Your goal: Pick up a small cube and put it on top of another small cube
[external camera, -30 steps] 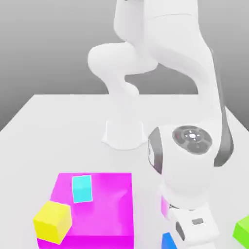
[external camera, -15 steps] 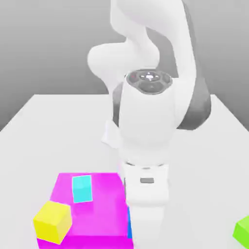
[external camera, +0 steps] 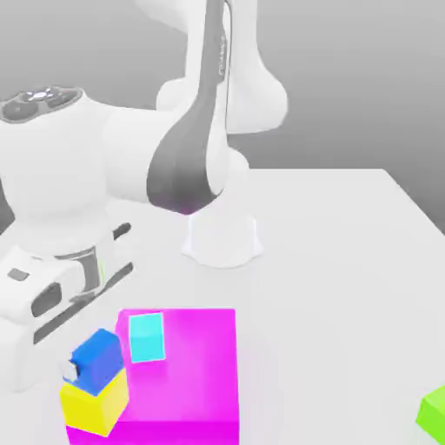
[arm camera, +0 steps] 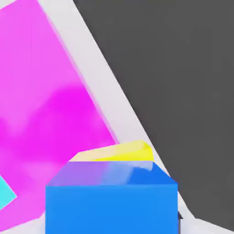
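Observation:
The small blue cube (external camera: 98, 356) rests on top of the small yellow cube (external camera: 94, 405), near the front at the exterior view's left, against the magenta block's corner. My gripper (external camera: 73, 372) comes in from the left, low beside the blue cube, with the white hand (external camera: 52, 295) above it. In the hand view the blue cube (arm camera: 112, 201) is very close, and a strip of the yellow cube (arm camera: 116, 153) shows just behind its top edge.
A big magenta block (external camera: 187, 374) lies right beside the stack, with a cyan cube (external camera: 147, 337) on top of it. A green cube (external camera: 432, 410) sits at the far right edge. The arm's base (external camera: 222, 239) stands behind. The table edge (arm camera: 119, 100) runs close to the stack.
The arm has swung from the exterior view's right to its left, carrying the blue cube over the magenta block. The blue cube now sits on the yellow cube.

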You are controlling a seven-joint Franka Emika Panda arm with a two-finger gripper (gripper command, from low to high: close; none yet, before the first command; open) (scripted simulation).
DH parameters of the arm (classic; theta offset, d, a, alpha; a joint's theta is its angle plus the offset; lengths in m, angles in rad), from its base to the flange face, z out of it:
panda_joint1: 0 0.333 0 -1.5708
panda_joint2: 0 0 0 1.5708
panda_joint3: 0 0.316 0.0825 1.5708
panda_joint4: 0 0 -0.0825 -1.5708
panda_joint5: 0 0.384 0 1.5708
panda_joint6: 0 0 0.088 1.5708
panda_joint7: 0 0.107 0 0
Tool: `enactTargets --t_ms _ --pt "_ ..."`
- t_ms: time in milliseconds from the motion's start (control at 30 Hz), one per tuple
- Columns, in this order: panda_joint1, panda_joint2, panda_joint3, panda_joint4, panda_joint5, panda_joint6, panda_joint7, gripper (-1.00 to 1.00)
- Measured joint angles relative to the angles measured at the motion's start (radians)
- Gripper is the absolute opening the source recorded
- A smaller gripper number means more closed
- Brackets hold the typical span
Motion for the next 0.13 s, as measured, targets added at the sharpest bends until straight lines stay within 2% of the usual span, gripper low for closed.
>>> enactTargets --t_ms 133 --pt "0.0 0.002 0.0 -0.001 0.001 0.005 -0.001 1.0"
